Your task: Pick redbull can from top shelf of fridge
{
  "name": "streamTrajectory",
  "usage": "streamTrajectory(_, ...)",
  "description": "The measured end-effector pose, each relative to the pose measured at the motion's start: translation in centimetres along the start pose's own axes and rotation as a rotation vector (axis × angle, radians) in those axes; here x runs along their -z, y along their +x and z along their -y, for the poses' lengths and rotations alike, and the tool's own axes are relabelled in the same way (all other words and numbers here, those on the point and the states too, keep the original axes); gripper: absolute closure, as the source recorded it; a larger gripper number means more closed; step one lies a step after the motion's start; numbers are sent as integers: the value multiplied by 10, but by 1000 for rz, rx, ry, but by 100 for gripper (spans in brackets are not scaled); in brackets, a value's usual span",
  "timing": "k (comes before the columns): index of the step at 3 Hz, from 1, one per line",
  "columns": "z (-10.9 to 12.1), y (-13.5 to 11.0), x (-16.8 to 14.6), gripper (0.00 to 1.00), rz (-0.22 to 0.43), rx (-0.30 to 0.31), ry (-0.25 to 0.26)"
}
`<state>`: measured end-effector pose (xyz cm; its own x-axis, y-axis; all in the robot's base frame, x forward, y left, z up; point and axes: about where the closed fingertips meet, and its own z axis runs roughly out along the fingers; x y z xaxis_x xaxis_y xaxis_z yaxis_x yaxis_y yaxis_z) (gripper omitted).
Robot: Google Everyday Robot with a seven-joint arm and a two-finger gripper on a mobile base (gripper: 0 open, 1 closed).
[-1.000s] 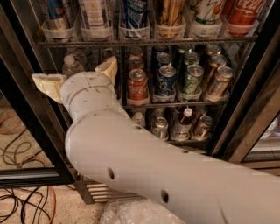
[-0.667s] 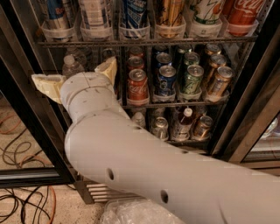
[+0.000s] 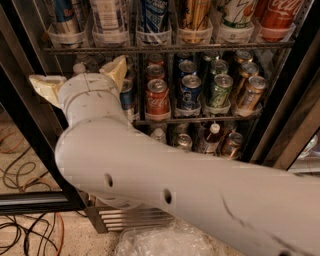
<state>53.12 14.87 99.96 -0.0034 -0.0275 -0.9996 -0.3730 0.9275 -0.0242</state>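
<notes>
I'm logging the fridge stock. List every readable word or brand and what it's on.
"Coca-Cola": tall red can, right end of the top shelf.
"Coca-Cola": short red can, on the rack below.
Other labels, the redbull can included: too blurred to read.
The gripper, open, left of the short red can: no text.

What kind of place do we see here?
Probably an office pantry or lab: a drinks fridge with racks of cans, loose cables on the floor. The gripper, open, is at the middle rack's left end.
</notes>
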Motion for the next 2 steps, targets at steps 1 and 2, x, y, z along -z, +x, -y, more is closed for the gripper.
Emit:
streamTrajectory(1, -9, -8, -13, 0, 7, -5, 51)
streamTrajectory(2, -18, -22, -15, 0, -1, -10, 116)
